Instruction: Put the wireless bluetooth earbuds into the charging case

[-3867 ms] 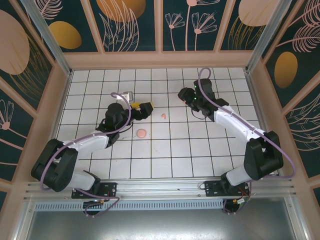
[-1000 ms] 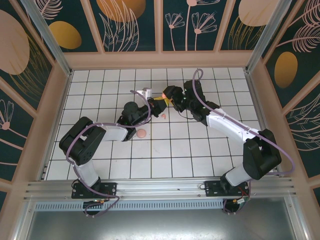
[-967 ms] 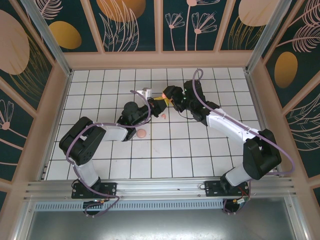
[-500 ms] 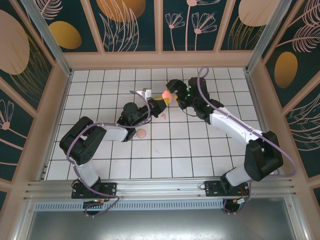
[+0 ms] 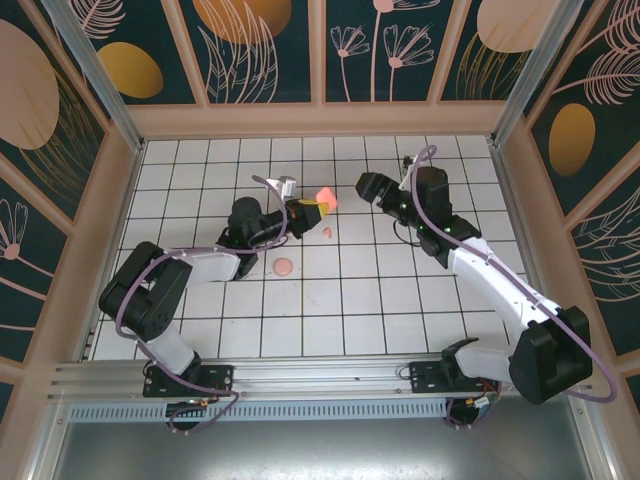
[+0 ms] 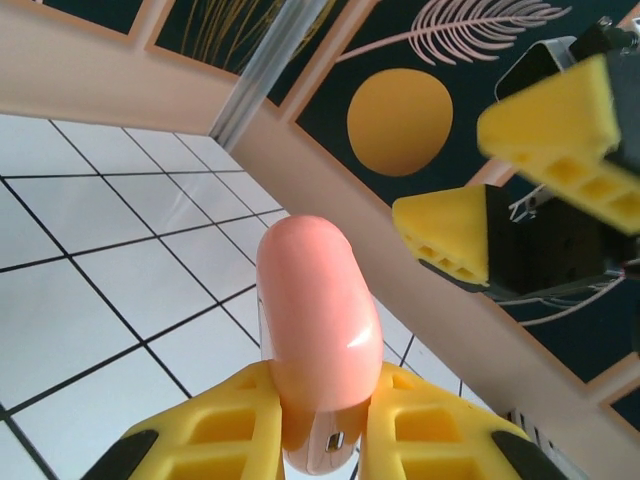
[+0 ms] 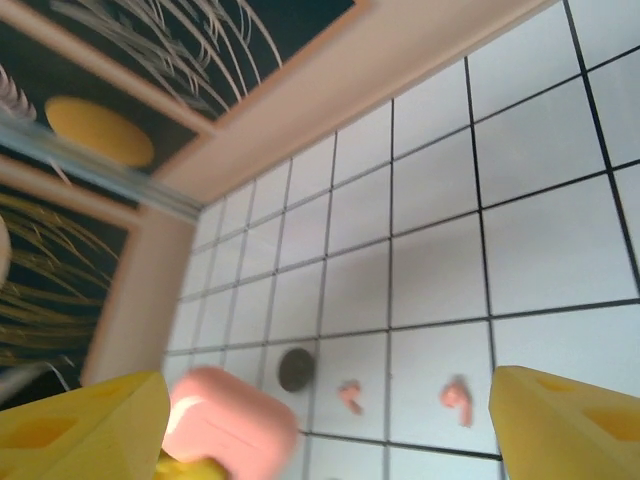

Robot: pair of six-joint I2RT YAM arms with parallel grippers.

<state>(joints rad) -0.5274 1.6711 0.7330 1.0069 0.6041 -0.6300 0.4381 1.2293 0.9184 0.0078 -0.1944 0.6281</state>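
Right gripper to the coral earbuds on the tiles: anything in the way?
Nothing visible. The open right gripper faces both coral earbuds across bare tile; the charging case, held by the left gripper, sits aside.

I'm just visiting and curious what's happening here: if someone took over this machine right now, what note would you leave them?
Left hand: shut on the coral-pink rounded plastic charging case, lifted off the table.
Right hand: open, empty, facing the case.
Two tiny coral-pink stemmed earbuds lie on the white tiled table.
Done: case picked up.
Left: get both earbuds into it.
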